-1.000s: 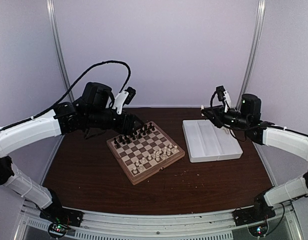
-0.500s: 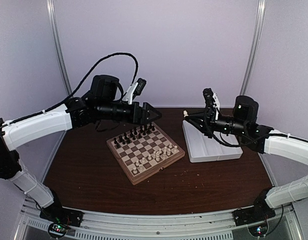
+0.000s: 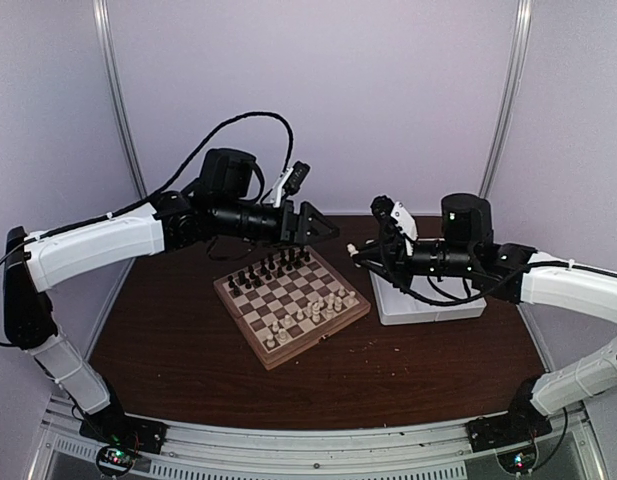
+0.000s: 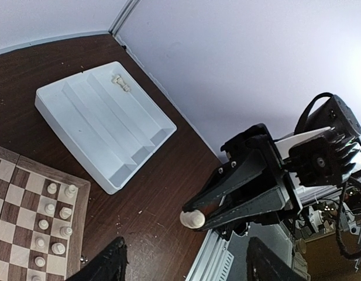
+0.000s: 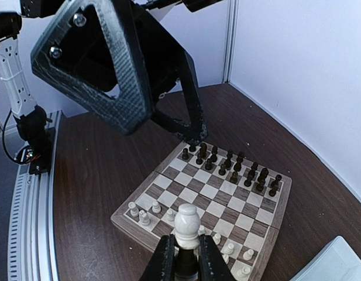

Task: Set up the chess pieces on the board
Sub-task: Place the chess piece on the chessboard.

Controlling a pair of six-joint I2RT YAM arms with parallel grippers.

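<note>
The board [image 3: 318, 340] lies mid-table, with dark figures along its far side and cream chess pieces [image 3: 323, 305] along its near right side. My right gripper [image 3: 356, 252] hovers over the board's right corner, shut on a cream piece [image 5: 186, 221] that lies nearly level at its fingertips [image 5: 164, 257]. The left wrist view also shows that piece [image 4: 192, 219]. My left gripper [image 3: 313, 225] hangs open and holds nothing above the board's far edge; it looms large in the right wrist view as the left gripper [image 5: 127, 70]. One cream piece [image 4: 120, 83] lies in the white tray [image 4: 86, 117].
The white tray [image 3: 438, 305] sits right of the board, partly under my right arm. Dark figures [image 5: 233, 164] fill the board's far rows. Bare brown tabletop surrounds the board. Metal frame posts and pale walls close in the back and sides.
My right gripper has swung left from over the tray toward the board, still holding the cream piece. My left arm has risen and reached right, above the board's far edge.
</note>
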